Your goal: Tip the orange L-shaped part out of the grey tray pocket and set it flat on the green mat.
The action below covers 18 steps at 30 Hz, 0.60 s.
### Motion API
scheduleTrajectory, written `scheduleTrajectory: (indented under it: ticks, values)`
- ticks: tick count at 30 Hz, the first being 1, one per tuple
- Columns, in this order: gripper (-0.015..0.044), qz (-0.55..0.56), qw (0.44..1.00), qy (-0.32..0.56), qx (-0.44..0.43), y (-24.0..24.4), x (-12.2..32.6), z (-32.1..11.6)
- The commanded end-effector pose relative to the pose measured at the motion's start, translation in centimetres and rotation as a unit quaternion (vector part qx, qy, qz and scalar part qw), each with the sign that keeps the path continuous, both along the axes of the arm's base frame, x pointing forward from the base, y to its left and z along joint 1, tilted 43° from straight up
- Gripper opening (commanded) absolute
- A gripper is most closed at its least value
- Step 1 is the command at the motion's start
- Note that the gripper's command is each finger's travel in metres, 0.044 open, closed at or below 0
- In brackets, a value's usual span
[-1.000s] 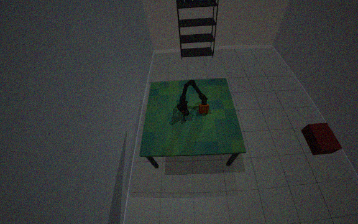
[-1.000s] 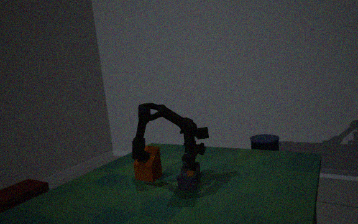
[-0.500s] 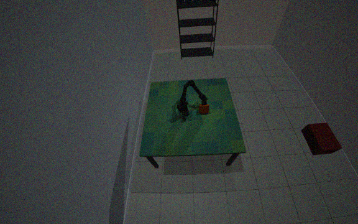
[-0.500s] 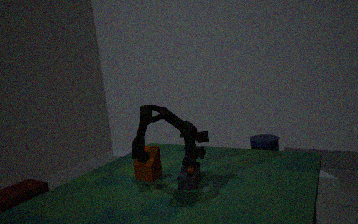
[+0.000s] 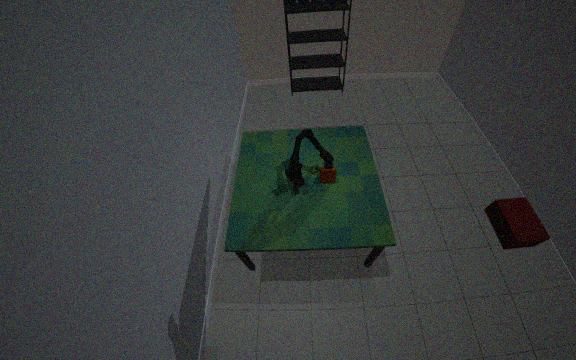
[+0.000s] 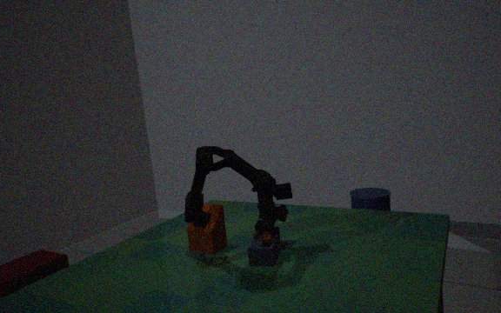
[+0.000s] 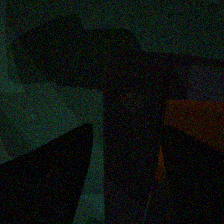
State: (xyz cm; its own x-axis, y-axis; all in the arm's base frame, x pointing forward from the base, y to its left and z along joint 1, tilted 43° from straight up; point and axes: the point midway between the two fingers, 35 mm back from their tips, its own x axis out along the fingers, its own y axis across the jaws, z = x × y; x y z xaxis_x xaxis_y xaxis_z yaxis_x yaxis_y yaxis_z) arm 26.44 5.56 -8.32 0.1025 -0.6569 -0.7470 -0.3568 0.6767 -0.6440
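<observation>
our black pincer (image 6: 267, 232) stands partly apart, empty, right over the grey tray (image 6: 263, 254). the orange l-shaped part (image 6: 267, 236) lies off to the right, at three o'clock.

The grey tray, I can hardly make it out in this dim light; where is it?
In the exterior view the grey tray sits on the green mat, directly under the gripper, right of the orange block at the arm's base.
</observation>
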Motion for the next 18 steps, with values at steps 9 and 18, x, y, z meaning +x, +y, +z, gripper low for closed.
scheduleTrajectory:
  ticks: [9, 18]
  values:
    - [0.018, -0.002, 1.0, 0.0, -0.003, 1.3, -0.4, 0.2]
    - [0.018, -0.002, 1.0, 0.001, -0.001, 5.0, -0.5, 4.7]
